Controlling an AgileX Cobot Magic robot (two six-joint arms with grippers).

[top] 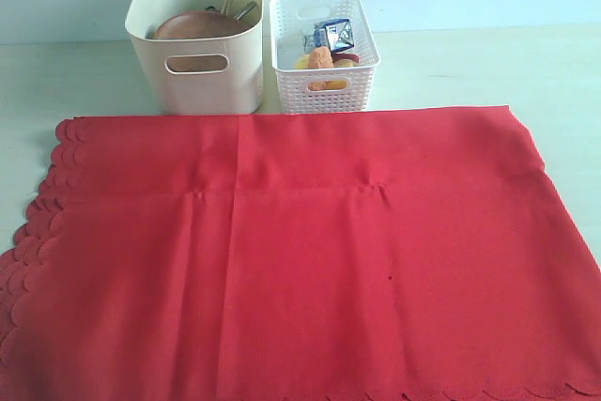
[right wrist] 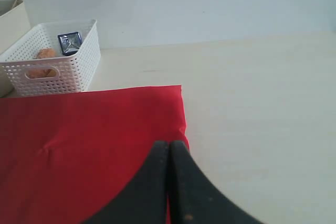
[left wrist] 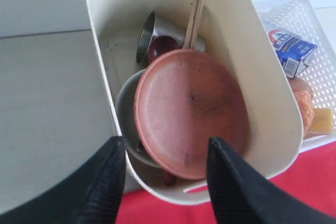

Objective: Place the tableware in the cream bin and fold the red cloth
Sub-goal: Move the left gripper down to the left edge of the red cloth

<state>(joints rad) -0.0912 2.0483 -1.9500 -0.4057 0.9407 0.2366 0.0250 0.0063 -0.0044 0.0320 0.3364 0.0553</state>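
The cream bin [top: 202, 77] stands at the back left, behind the red cloth [top: 300, 251], which lies spread flat over most of the table. Inside the bin a round brown plate [left wrist: 189, 108] leans on a steel bowl [left wrist: 125, 111], with a steel cup [left wrist: 149, 32], a dark wooden spoon [left wrist: 163, 45] and chopsticks [left wrist: 197, 9] behind it. My left gripper [left wrist: 165, 142] hangs open over the bin's near rim and holds nothing. My right gripper [right wrist: 168, 145] is shut and empty, above the cloth's [right wrist: 79, 145] side edge near a back corner. It does not show in the exterior view.
A white lattice basket [top: 324, 53] stands right of the bin and holds a blue-and-white milk carton [top: 338, 37] and food items. Pale tabletop [top: 526, 63] shows behind and right of the cloth. A pale wall rises at the back.
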